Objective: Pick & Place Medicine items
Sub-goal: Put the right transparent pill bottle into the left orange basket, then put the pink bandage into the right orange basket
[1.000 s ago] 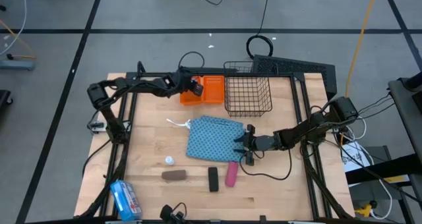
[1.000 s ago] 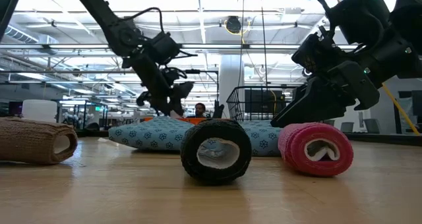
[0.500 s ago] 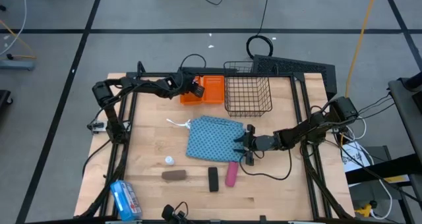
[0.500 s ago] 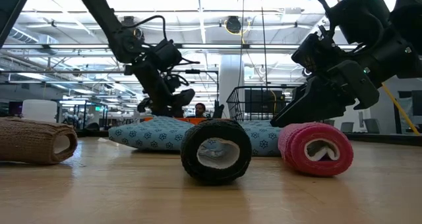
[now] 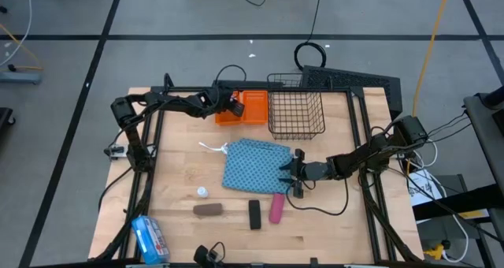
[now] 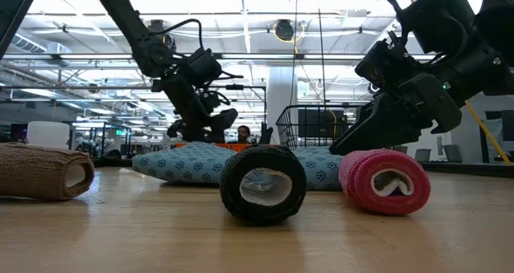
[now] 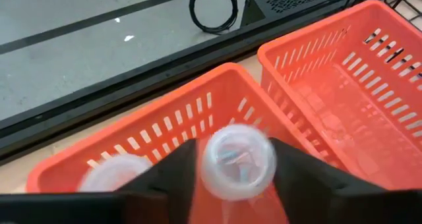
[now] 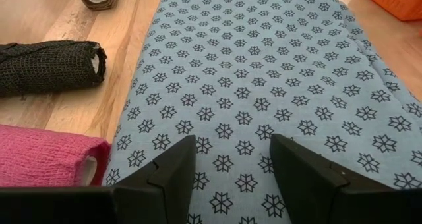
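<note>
The left gripper (image 7: 232, 178) is releasing a small white round bottle (image 7: 237, 161) in the orange slotted plastic basket (image 7: 165, 125) (right gripper (image 8: 232, 165) spread over blue patterned cloth (image 8: 277, 79)).

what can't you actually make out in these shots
- White bottle, left wrist view: the left gripper is releasing it in the orange basket; its label is blurred and its lower part is hidden by the fingers.
- Second white object, left wrist view: blurred, partly behind a finger; unclear what it is.
- Right gripper, right wrist view: open over the blue patterned cloth; whether it touches the cloth is unclear.
- Small white bottle, high view: too small for detail.
</note>
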Robot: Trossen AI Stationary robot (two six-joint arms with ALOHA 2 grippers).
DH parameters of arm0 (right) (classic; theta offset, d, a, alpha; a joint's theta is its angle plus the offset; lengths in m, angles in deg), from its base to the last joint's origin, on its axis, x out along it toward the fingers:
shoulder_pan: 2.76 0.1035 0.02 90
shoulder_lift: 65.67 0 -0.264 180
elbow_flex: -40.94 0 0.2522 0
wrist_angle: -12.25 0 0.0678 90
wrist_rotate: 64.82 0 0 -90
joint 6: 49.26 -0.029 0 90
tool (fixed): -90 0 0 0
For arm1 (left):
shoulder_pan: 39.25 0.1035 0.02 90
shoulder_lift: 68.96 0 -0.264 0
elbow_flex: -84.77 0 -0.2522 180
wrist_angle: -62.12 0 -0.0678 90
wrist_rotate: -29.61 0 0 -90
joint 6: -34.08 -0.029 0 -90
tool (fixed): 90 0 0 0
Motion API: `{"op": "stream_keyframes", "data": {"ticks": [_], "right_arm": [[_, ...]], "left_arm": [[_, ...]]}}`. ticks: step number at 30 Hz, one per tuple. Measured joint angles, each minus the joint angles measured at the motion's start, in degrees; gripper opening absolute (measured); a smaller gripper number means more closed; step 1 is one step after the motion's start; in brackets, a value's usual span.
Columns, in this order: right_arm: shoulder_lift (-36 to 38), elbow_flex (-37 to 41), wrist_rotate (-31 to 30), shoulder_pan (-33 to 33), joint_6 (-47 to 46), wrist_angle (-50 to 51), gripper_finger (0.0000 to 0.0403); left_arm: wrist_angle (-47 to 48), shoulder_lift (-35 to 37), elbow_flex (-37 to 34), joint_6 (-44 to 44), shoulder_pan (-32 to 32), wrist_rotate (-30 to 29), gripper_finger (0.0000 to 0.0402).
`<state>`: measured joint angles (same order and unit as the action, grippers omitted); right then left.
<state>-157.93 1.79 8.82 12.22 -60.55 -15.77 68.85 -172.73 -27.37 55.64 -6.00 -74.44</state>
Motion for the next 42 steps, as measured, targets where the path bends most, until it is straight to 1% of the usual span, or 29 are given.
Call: {"op": "stream_keyframes", "data": {"ticks": [3,5,8,11,16,24,27,29,31,34,38,40,42], "right_arm": [[0.01,0.0,-0.02,0.0,0.0,0.02,0.0186],[0.01,0.0,-0.02,0.0,0.02,0.02,0.0186],[0.01,0.0,0.0,0.0,0.02,0.02,0.0186],[0.01,0.0,0.0,0.0,0.0,0.02,0.0187],[0.01,0.0,0.0,0.0,0.0,0.02,0.0187],[0.01,0.0,0.0,-0.02,0.0,0.02,0.0187],[0.01,0.0,0.0,-0.02,0.0,0.02,0.0187],[0.01,0.0,0.0,0.0,0.0,0.04,0.0187],[0.01,0.0,0.02,0.02,0.0,0.17,0.0186],[0.01,0.0,0.07,0.09,0.0,0.41,0.0183],[0.01,0.0,0.15,0.09,0.0,0.44,0.0181],[0.01,0.0,0.15,0.09,0.0,0.44,0.0182],[0.01,0.0,0.15,0.09,0.0,0.44,0.0182]], "left_arm": [[0.0,0.0,0.0,-0.02,0.01,0.61,0.0264],[0.0,0.0,-0.02,-0.03,0.02,1.31,0.0292],[0.06,0.24,-0.02,-0.57,0.02,2.24,0.0325],[-0.07,0.98,0.0,-1.61,0.0,2.57,0.0346],[-0.11,3.17,0.0,-2.03,0.0,2.53,0.0361],[0.16,9.43,0.0,-2.16,0.0,3.4,0.0362],[2.85,13.56,0.0,-3.74,0.0,5.98,0.0363],[6.47,16.84,0.0,-5.36,-0.06,6.58,0.0363],[11.39,19.97,0.0,-4.95,-0.11,4.87,0.0363],[21.86,23.72,0.04,-3.84,-0.13,-1.52,0.0363],[35.51,25.66,-0.73,3.2,-0.13,-10.44,0.0363],[37.53,25.88,-2.77,7.32,-0.23,-13.01,0.0363],[36.11,25.84,-5.94,10.11,-0.39,-13.17,0.0363]]}}
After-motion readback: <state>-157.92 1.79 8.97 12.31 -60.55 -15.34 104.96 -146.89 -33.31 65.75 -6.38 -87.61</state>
